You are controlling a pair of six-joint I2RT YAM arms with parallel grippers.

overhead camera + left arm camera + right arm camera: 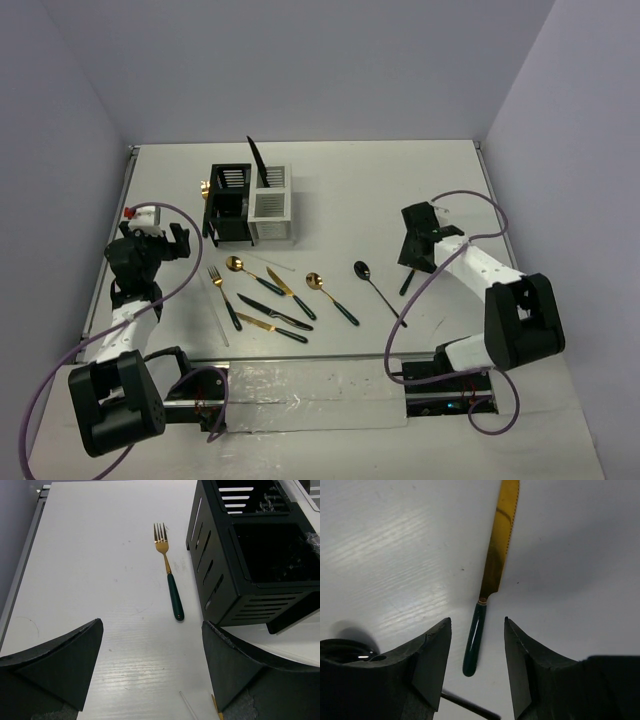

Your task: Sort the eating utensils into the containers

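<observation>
The black caddy (228, 203) and white caddy (272, 207) stand joined at the table's back; a black knife (257, 160) stands in the white one. Several gold-headed and black utensils lie in front: a fork (222, 296), spoons (248, 273) (331, 298), knives (290, 293), a black spoon (377, 285). Another fork (168, 572) lies left of the black caddy (250, 555). My left gripper (168, 243) (152, 670) is open and empty above bare table. My right gripper (412, 258) (477, 625) is open, its jaws astride the dark handle of a gold-bladed knife (491, 572) without touching it.
A thin clear stick (191, 706) lies near my left gripper's right finger. The black spoon's bowl (345, 651) sits just left of my right gripper. Grey walls close the table's far and side edges. Cables loop off both arms.
</observation>
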